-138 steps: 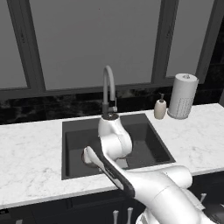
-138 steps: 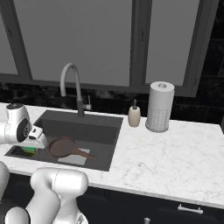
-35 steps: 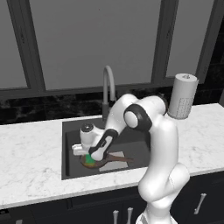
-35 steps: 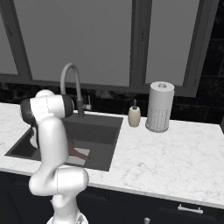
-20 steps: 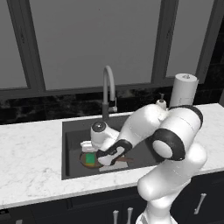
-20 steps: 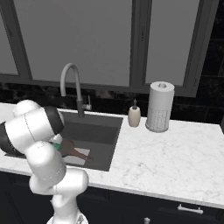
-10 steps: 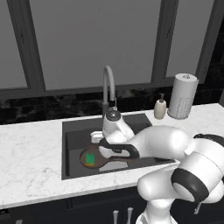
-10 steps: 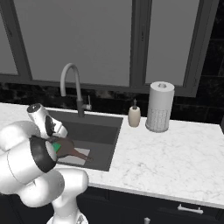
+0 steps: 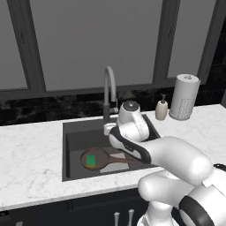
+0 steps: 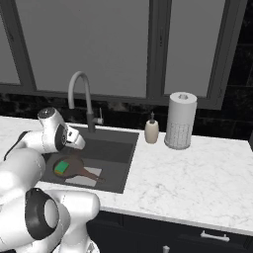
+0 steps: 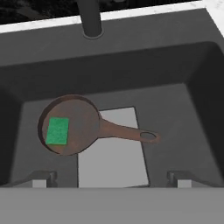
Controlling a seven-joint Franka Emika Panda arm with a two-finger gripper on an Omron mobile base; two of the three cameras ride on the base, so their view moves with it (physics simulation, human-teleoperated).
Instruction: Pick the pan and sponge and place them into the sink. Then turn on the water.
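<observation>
The claw [image 11: 111, 180] hung over the sink [image 11: 192, 100], fingers apparently spread and empty. The pan [image 11: 72, 124] lay on the sink floor, the sponge [image 11: 57, 131] inside it.

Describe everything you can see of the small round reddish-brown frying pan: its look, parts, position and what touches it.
The small round reddish-brown frying pan has a darker rim and a long brown handle with an oval hole near its end. It lies flat, upright, on the floor of the dark grey rectangular sink, its handle stretching over the light grey square patch. A small flat green sponge rests inside its bowl. No water is running.
</observation>
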